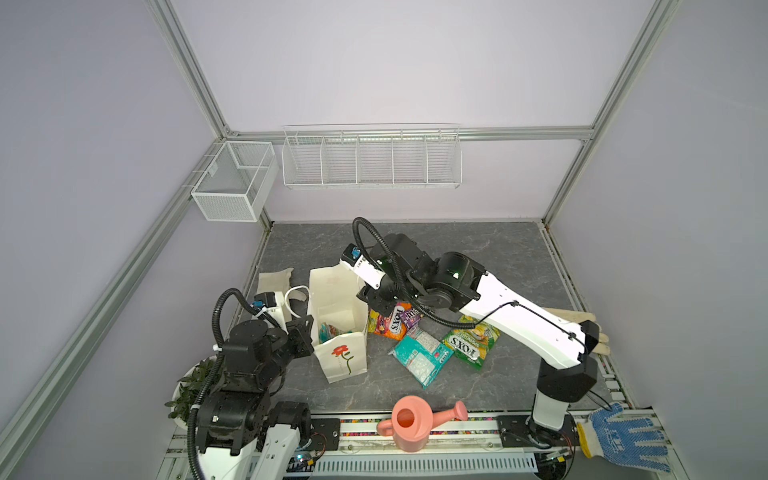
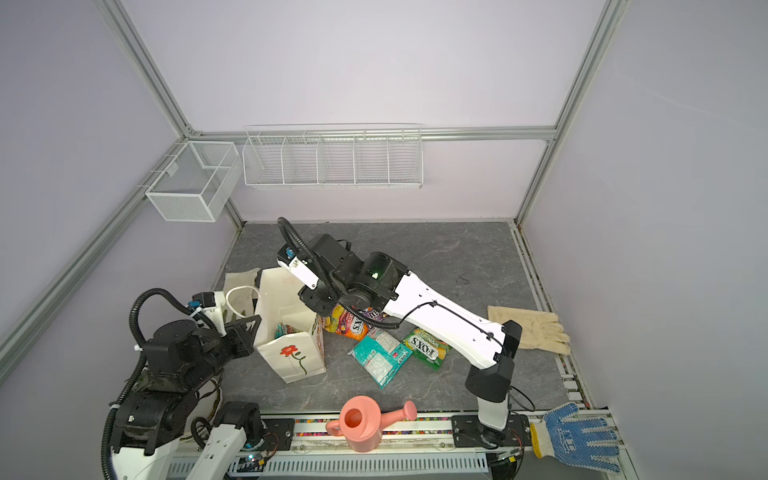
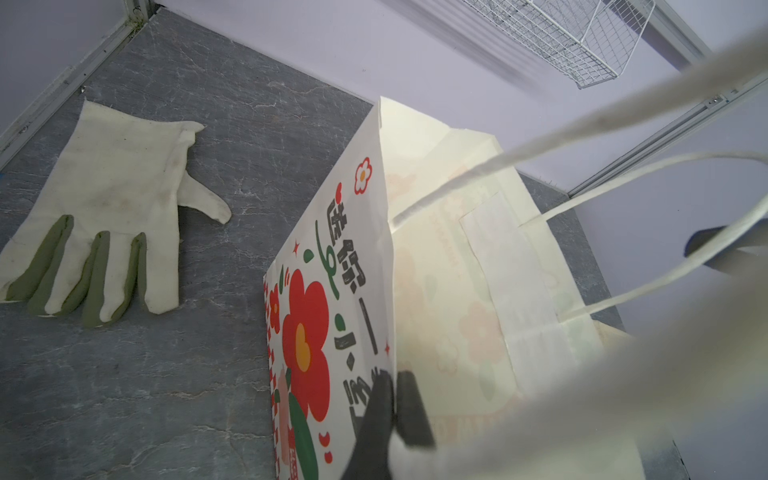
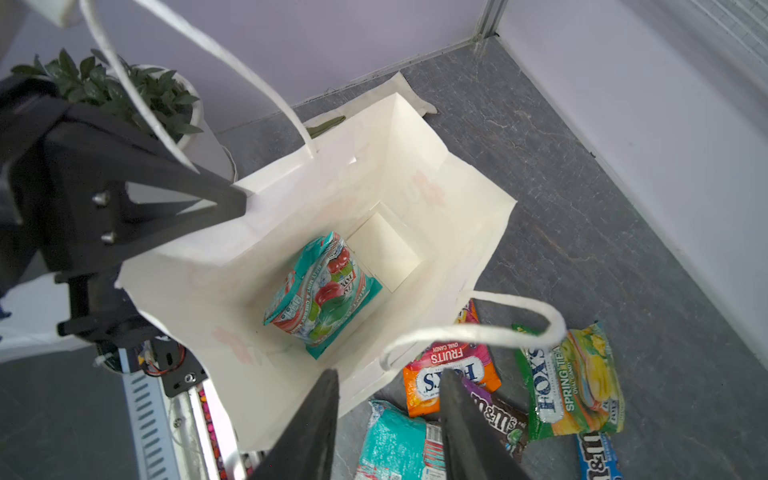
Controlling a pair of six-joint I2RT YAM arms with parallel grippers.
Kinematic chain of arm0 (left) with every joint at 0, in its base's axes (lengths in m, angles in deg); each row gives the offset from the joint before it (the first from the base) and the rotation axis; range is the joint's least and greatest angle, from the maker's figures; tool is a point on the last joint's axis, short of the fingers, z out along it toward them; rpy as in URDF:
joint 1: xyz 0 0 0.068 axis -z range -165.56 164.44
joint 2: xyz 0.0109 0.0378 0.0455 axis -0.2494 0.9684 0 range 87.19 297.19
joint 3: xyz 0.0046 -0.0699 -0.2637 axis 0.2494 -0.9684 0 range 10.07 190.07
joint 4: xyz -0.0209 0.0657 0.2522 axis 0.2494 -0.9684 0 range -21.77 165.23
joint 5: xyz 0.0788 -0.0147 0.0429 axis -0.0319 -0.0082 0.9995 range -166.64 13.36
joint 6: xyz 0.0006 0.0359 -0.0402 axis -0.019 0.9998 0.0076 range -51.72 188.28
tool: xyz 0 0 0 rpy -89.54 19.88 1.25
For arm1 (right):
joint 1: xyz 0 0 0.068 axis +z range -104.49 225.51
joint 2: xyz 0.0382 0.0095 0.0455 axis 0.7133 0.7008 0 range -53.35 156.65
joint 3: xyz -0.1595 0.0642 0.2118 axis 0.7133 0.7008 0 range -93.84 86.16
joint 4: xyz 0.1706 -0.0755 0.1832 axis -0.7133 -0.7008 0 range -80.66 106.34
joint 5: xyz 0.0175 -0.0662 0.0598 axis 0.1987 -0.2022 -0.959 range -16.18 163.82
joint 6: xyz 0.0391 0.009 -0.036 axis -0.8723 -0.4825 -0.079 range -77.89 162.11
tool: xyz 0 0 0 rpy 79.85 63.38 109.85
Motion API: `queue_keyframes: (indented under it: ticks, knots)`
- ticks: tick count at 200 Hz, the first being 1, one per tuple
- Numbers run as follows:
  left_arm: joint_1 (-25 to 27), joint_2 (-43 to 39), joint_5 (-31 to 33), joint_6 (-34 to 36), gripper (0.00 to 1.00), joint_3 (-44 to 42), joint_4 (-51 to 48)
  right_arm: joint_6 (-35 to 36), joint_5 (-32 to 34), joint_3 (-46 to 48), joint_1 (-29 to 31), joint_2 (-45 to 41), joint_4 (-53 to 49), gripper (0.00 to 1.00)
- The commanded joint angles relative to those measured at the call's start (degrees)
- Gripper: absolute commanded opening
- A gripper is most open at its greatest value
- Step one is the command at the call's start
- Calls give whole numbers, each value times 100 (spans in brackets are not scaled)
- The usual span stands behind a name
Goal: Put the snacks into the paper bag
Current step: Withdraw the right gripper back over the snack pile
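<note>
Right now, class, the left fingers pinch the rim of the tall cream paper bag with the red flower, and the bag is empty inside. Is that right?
Not empty. The right wrist view shows one glossy teal-and-red snack packet lying on the bottom of the tall cream paper bag. The rest holds: the left fingers do pinch its rim.

Grey stone table (image 1: 498, 257), paper bag (image 1: 340, 357), snacks (image 1: 422, 353), glove (image 2: 528, 328)

I see a matt cream paper bag (image 1: 338, 368), glossy crinkled film snack packets (image 1: 419, 353), a matt stone-look tabletop (image 1: 519, 249), a coarse cloth glove (image 3: 112, 187), a smooth plastic watering can (image 1: 411, 432) and white-coated metal wire baskets (image 1: 370, 166).
</note>
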Motion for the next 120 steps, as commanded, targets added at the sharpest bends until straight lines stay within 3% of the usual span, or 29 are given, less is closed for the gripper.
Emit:
queue_keyframes:
  ticks: [1,38,75,120]
  knots:
    - [-15,-15,64,70,0,-36,-2,-117,-358,443,25,-607,591,51]
    - [-16,-22,63,63,0,-36,-7,-294,-7,1177,-6,-1365,1108,75]
    - [-19,-20,66,63,0,-44,-4,-460,500,1867,-70,-2054,1147,81]
    - [-15,13,64,63,0,-36,-5,-936,564,3158,-510,-3044,1571,85]
